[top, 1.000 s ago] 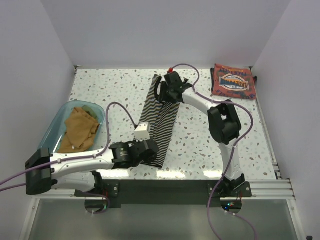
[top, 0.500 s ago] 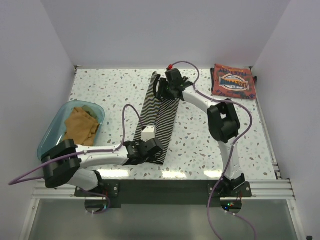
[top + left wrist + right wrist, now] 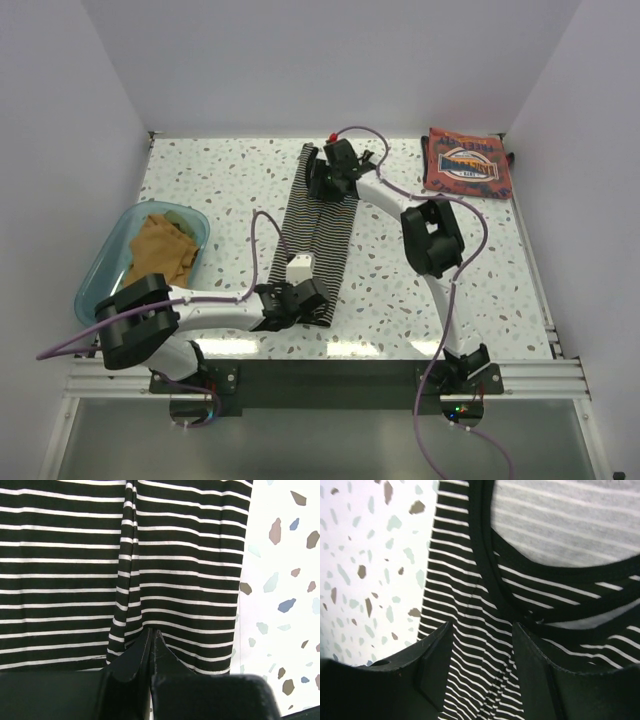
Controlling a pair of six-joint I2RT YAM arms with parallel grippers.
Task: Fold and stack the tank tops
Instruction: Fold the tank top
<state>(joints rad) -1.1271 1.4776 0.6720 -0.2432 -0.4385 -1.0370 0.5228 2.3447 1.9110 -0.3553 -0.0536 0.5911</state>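
The black-and-white striped tank top [image 3: 322, 235] lies folded into a long narrow strip down the table's middle. My left gripper [image 3: 306, 300] is at its near end. In the left wrist view the jaws [image 3: 151, 631] are shut, pinching a pucker of the striped cloth [image 3: 180, 555] by the hem. My right gripper [image 3: 326, 182] is at the far end. In the right wrist view it [image 3: 482, 625] is open over the striped cloth [image 3: 462, 590] beside the black-trimmed neckline. The rust-red tank top [image 3: 466, 162] lies folded at the back right. Mustard-orange tops [image 3: 160, 252] lie in the bin.
The translucent teal bin [image 3: 112, 262] stands at the left edge of the speckled table [image 3: 220, 190]. White walls close in the left, back and right sides. A metal rail [image 3: 330, 375] runs along the near edge by the arm bases.
My left gripper came down and shut at the striped top's near hem and its elbow swung in. My right gripper shifted slightly left at the far end.
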